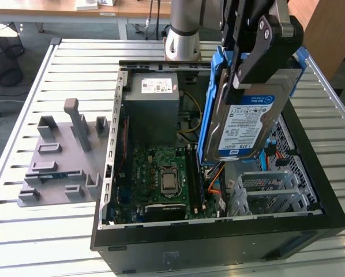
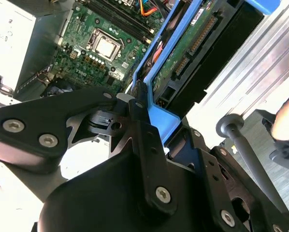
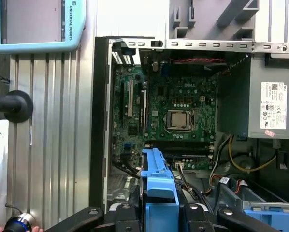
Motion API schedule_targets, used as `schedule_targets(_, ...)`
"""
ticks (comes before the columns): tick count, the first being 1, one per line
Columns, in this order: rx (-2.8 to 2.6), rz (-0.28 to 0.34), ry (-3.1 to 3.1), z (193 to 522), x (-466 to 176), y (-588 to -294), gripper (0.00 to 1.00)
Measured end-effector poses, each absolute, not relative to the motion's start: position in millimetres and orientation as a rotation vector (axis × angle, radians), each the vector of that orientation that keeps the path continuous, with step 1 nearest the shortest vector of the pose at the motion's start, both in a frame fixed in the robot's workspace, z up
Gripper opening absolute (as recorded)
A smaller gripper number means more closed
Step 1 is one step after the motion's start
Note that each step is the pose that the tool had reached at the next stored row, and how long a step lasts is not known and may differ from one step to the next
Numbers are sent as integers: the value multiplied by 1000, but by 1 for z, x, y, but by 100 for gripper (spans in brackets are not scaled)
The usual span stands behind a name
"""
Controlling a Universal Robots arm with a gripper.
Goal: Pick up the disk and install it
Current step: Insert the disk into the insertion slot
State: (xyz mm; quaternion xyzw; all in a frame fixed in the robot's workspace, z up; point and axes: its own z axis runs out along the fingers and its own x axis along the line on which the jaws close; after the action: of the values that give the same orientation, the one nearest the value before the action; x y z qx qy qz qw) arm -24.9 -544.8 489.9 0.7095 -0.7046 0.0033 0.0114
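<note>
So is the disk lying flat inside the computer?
No, the gripper holds the disk up on end, tilted, over the open computer.

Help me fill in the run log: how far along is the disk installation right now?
Done: the pick-up; the gripper is shut on the disk, which hangs tilted above the open computer case. In hand: the disk, over the case's side with the drive cage. Left: seating it; it sits in no bay yet.
</note>
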Motion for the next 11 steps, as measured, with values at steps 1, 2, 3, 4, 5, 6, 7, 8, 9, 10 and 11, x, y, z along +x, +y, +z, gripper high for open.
schedule_targets(1, 2213, 10, -2197, 490, -25, -545, 36)
schedule_targets(2, 2213, 10, -2197, 490, -25, -545, 36)
schedule_targets(3, 2213, 10, -2197, 490, -25, -545, 36)
schedule_targets(4, 2213, 10, -2197, 490, -25, -545, 36)
schedule_targets(5, 2213, 10, -2197, 490, -25, -545, 36)
schedule_targets(6, 2213, 10, -2197, 490, -24, -547, 36)
schedule_targets(7, 2213, 10, -2197, 489, -25, -550, 36)
schedule_targets(8, 2213, 10, -2197, 488, -25, -554, 36)
schedule_targets(9, 2213, 10, -2197, 488, -25, -558, 36)
schedule_targets(10, 2213, 10, -2197, 486, -24, -560, 36)
schedule_targets(11, 2213, 10, -2197, 485, -23, -560, 36)
